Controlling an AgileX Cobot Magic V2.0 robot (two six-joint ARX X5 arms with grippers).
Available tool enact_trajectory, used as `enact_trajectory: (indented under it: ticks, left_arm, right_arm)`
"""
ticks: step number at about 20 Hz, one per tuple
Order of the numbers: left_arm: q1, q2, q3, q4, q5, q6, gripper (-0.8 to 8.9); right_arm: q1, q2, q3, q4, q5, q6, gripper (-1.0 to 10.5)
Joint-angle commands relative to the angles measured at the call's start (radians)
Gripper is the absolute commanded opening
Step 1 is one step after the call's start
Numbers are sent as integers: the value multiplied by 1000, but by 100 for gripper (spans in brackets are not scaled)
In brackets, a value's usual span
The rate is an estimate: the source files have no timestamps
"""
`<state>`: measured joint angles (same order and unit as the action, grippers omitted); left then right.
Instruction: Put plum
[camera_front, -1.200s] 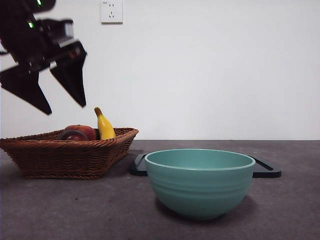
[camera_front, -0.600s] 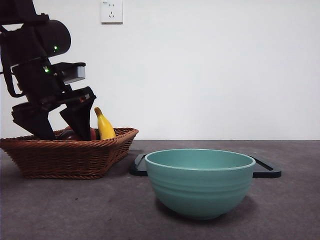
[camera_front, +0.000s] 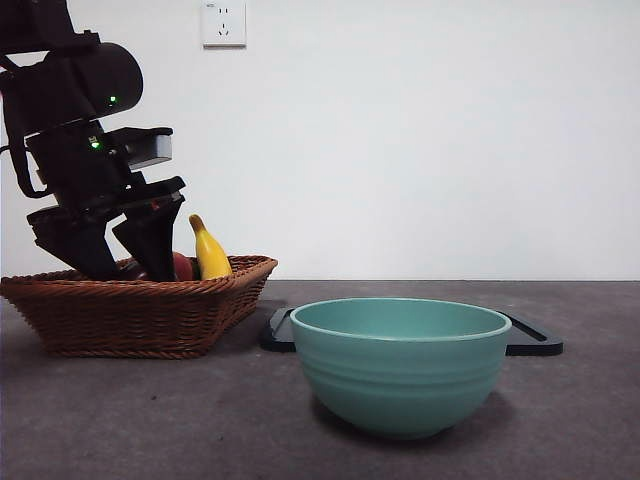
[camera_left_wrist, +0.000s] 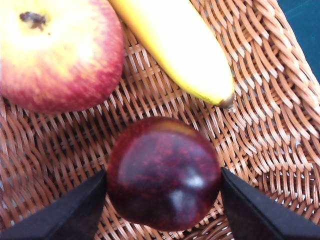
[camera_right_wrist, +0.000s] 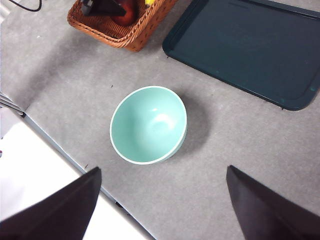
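Bowl (camera_front: 400, 365) nearest, tray (camera_front: 530, 338) behind it. Left gripper (camera_left_wrist: 162, 200) down in basket (camera_front: 130, 315), jaws open astride plum (camera_left_wrist: 164, 172), not yet clamped. Apple (camera_left_wrist: 57, 50) at plum's 11 o'clock, banana (camera_left_wrist: 175, 47) at 12. Risk: glossy round skin, off-centre squeeze could roll plum free. Right gripper (camera_right_wrist: 160, 210) waits open.

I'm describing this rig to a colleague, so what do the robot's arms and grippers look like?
The left gripper sits on a bulky black arm with small green lights and a grey block. Its jaws are flat, black, tapering wedges. The right gripper shows only matching black wedge jaws.
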<state>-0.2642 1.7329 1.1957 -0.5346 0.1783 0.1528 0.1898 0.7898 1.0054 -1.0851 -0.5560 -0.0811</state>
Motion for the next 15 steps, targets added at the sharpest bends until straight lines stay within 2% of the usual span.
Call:
enact_trajectory:
  ticks: [1,10,15]
  left_arm:
    - [-5,22,25,-3,2,15,290]
    - [-6,-64,28,-26,16,10,277]
    - [-43,-235,28,-50,103,-17,277]
  right_arm:
    - [4,6,20,8,-1,3,400]
    - [4,6,20,8,-1,3,400]
    - [4,6,20,8,-1,2,400]
